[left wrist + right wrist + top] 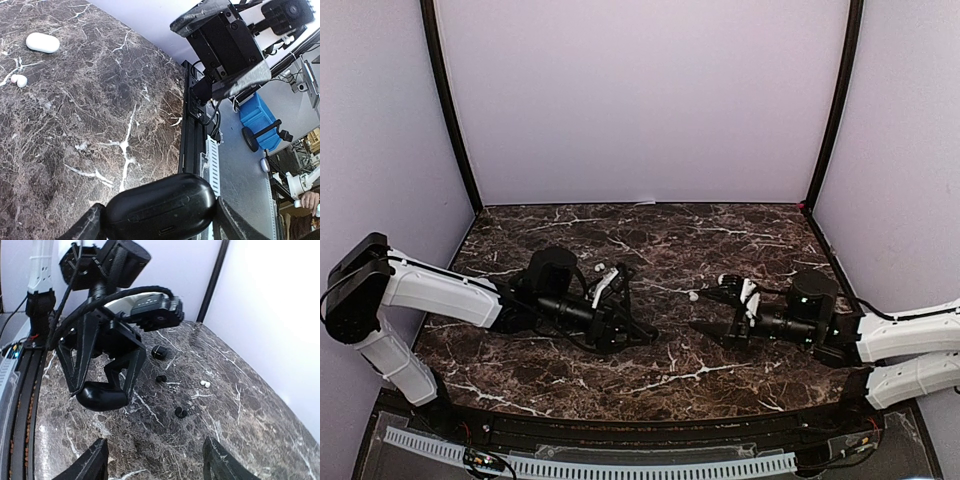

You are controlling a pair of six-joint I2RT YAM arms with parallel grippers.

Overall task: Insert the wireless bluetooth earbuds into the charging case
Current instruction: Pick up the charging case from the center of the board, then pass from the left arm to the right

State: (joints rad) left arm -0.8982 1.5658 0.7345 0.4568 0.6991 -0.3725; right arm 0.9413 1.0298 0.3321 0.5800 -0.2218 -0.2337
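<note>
Black charging case (160, 207): glossy oval, lid shut, lying lengthwise, clamped between fingers of left pincer (104, 390) well above table (100, 125).

White charging case (42, 42): smooth oval pill, shut, flat on table, well apart from black one.

White earbuds (19, 80): two tiny glossy beans touching each other, loose on table near white case.

Black earbud (161, 378): tiny dark bean, loose on table beyond held case.

Second black earbud (180, 412): same kind, near first but apart. Exact pose of both too small to tell.

Left end effector (102, 392) clamped tight; right end effector (157, 462) spread wide.
</note>
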